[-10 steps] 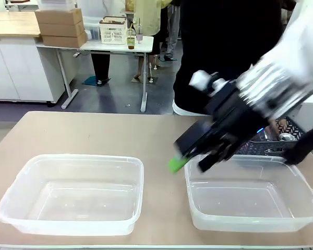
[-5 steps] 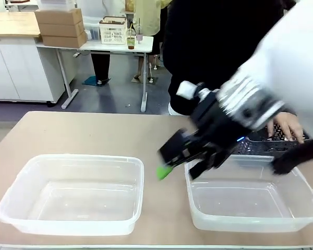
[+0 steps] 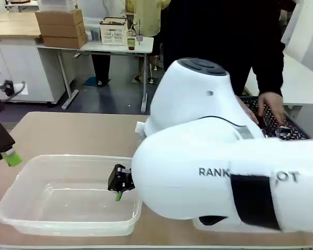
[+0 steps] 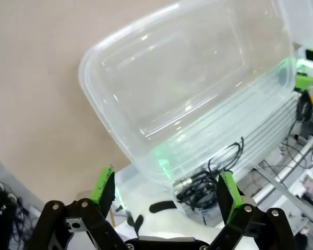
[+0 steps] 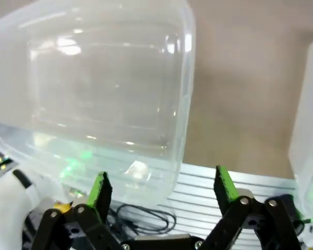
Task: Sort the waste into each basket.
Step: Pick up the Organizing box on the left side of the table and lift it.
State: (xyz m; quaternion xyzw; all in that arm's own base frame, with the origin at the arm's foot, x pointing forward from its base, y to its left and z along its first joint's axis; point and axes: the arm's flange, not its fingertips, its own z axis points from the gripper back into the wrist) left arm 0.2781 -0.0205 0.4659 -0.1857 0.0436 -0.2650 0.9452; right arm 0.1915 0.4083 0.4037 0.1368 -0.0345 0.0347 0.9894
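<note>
Two see-through baskets stand on the table. The left basket [image 3: 26, 172] holds nothing. The right basket [image 5: 309, 130] sits mostly behind my right arm in the front view. My right gripper [image 3: 118, 190] hangs at the left basket's right wall, and its own view [image 5: 161, 187] shows it open with nothing between the fingers, above that basket [image 5: 94, 78]. My left gripper [image 3: 8, 155] hovers at the far left beside the same basket [image 4: 188, 94]. Its own view [image 4: 165, 187] shows it open and holding nothing. Of the waste, one small silvery piece [image 3: 284, 134] shows in the dark lattice basket.
My right arm's big white body [image 3: 224, 177] blocks most of the table's right half. A person's hand [image 3: 270, 102] reaches over the dark grey lattice basket [image 3: 297, 133] at the far right. Bare tabletop [image 3: 83, 133] lies behind the left basket.
My right arm has swung left from above the right basket to the left basket's right wall. My left gripper has come into view at far left. The person's hand is still over the lattice basket.
</note>
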